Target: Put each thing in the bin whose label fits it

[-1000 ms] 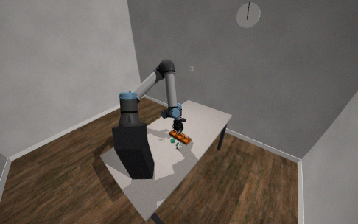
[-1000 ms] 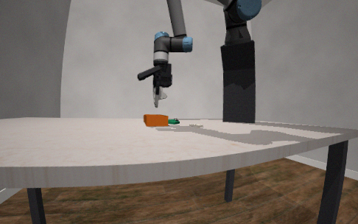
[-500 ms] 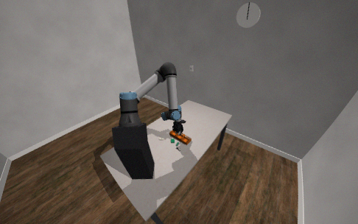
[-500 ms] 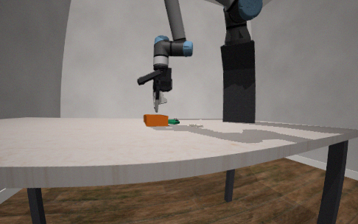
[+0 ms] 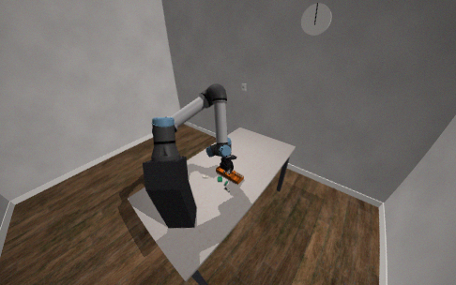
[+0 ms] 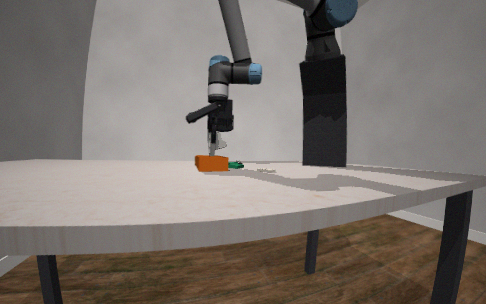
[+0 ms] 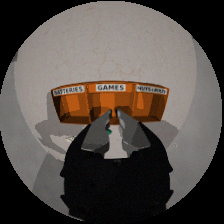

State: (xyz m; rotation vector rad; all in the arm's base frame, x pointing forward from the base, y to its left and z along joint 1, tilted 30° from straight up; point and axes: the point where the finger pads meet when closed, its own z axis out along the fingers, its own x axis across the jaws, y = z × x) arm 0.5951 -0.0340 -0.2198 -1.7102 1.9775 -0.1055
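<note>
We saw the pincer (image 5: 228, 172) (image 6: 212, 153) (image 7: 113, 109) pressed together, seemingly pinching nothing, above the upright orange bins (image 5: 238, 180) (image 6: 212, 164) (image 7: 88, 104), with green pieces (image 5: 220, 179) (image 6: 235, 165) (image 7: 109, 132) beside them on the surface (image 5: 211, 199) (image 6: 125, 195) (image 7: 112, 47); sorting probably required moving back and opening next.

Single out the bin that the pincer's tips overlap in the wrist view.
The GAMES bin: the middle one, between BATTERIES and NUTS+BOLTS. The pincer's tips overlap neither neighbour.

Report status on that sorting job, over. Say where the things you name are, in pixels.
Gripper (image 5: 228, 172) (image 6: 212, 153) (image 7: 113, 109) shut, empty, over the GAMES compartment (image 7: 102, 103). Orange three-compartment bin (image 5: 237, 180) (image 6: 211, 163) (image 7: 89, 111) upright. Green items (image 5: 220, 179) (image 6: 235, 165) (image 7: 108, 132) outside it. No obstruction seen.
</note>
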